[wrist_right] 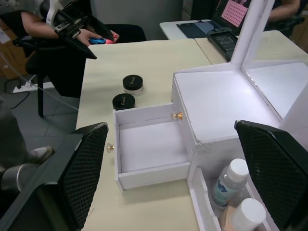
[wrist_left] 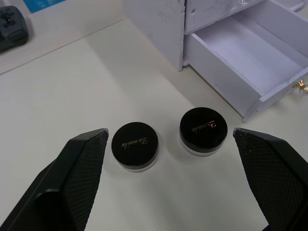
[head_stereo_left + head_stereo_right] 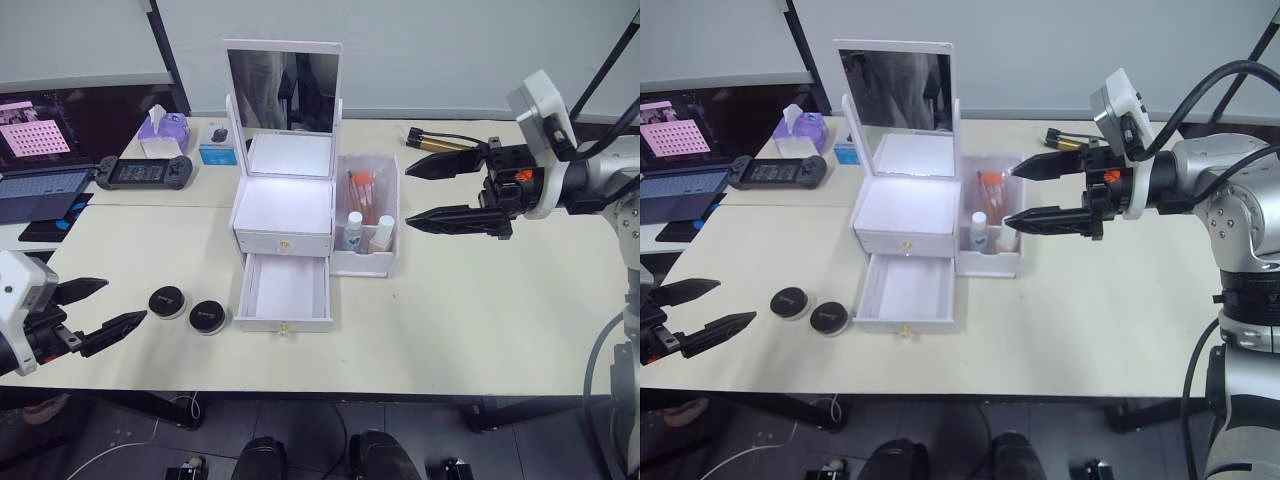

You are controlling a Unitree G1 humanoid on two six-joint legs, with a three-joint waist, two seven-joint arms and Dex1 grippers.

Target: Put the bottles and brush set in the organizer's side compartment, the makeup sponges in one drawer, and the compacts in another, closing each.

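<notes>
Two compacts left of organizer's open lower drawer: light, rigid, slick lids; pinch across pale rims. Left gripper spread, empty; right gripper spread, empty.

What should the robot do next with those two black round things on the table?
Probably move the left gripper forward and down over the nearer of the compacts and close on it. Both compacts sit on the table beside the organizer, whose lower drawer stands open and empty. The left gripper is open and aimed at them. The bottles already stand in the side bin.
</notes>
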